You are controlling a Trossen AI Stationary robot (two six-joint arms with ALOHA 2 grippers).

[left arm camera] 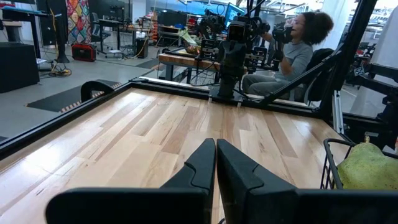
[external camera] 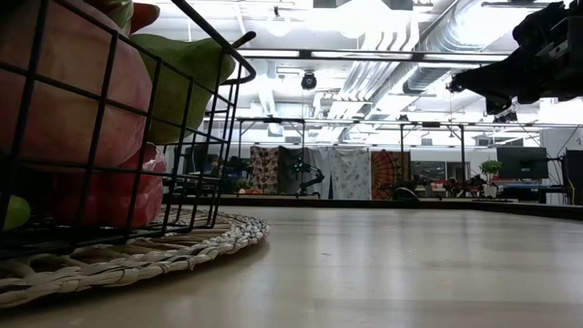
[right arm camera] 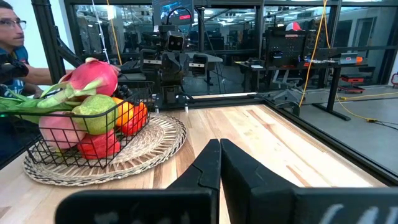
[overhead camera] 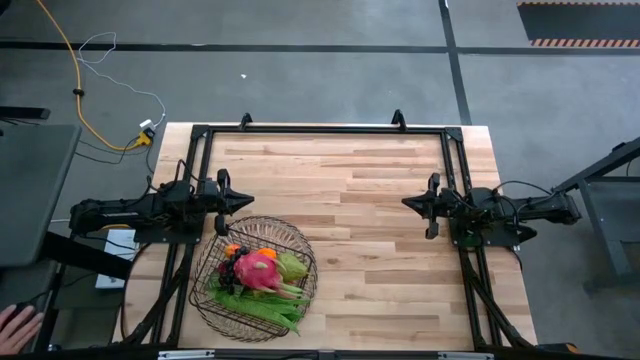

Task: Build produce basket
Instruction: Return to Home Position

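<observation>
Wooden table [overhead camera: 380, 200], basket [overhead camera: 285, 228] upright, rim skyward

so the basket [overhead camera: 208, 300] sits on a woven mat [right arm camera: 155, 140] at the left front of the table [overhead camera: 390, 230], with the produce [overhead camera: 290, 265] piled in it. dragon fruit [overhead camera: 260, 268] is on top in the middle, beans [overhead camera: 265, 310] along the front side. left gripper [overhead camera: 245, 200] hangs just behind the basket's back rim. right gripper [overhead camera: 408, 203] is well apart over the right half, facing it.
</observation>
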